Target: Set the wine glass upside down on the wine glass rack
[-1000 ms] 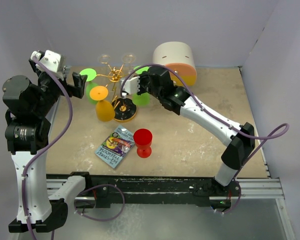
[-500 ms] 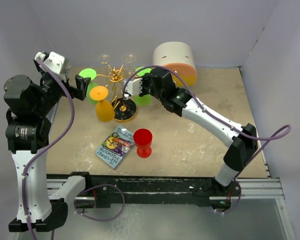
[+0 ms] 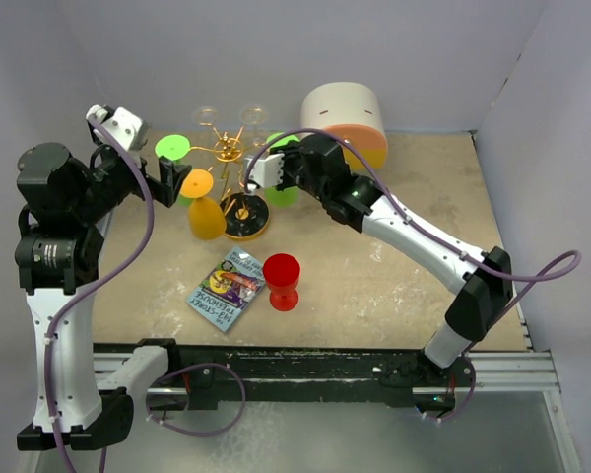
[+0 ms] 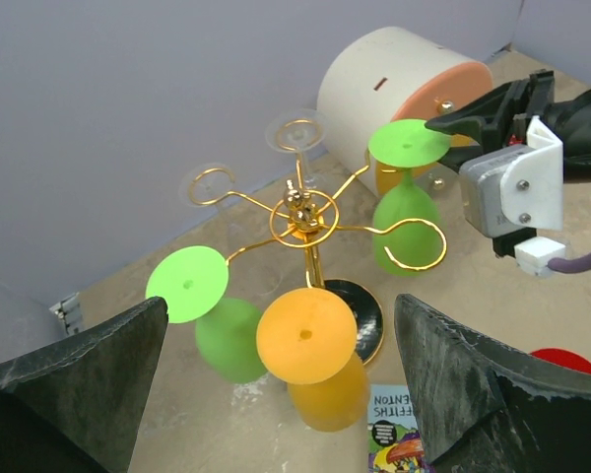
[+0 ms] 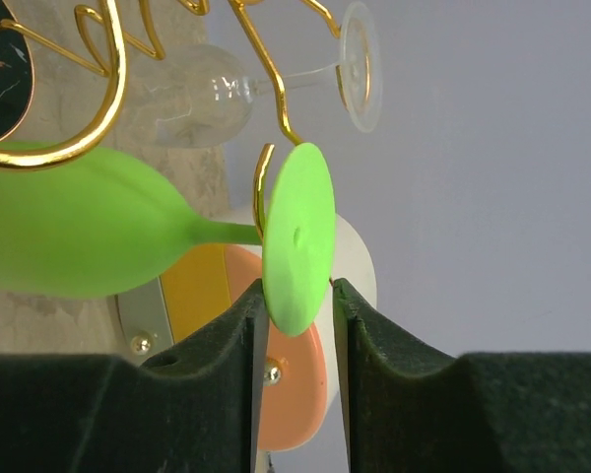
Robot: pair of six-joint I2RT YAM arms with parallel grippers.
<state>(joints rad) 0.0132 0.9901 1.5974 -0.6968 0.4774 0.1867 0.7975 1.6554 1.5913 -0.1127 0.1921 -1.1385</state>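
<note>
**Legible lettering.** We read print on the blue book (image 3: 227, 289), which lies flat on the table (image 3: 374, 286), nearer the arm bases than the left gripper (image 3: 167, 179) and somewhat to its right. In the top view, the cover title ends in the words "STOREY TREEHOUSE"; we cannot make out the number before them. In the left wrist view, the same book (image 4: 389, 434) shows below the left gripper (image 4: 281, 304), cut off by the lower edge. There we read two line endings, "FFITHS" above "ENTON". The smaller print on the cover is too fine for us to read.
</note>
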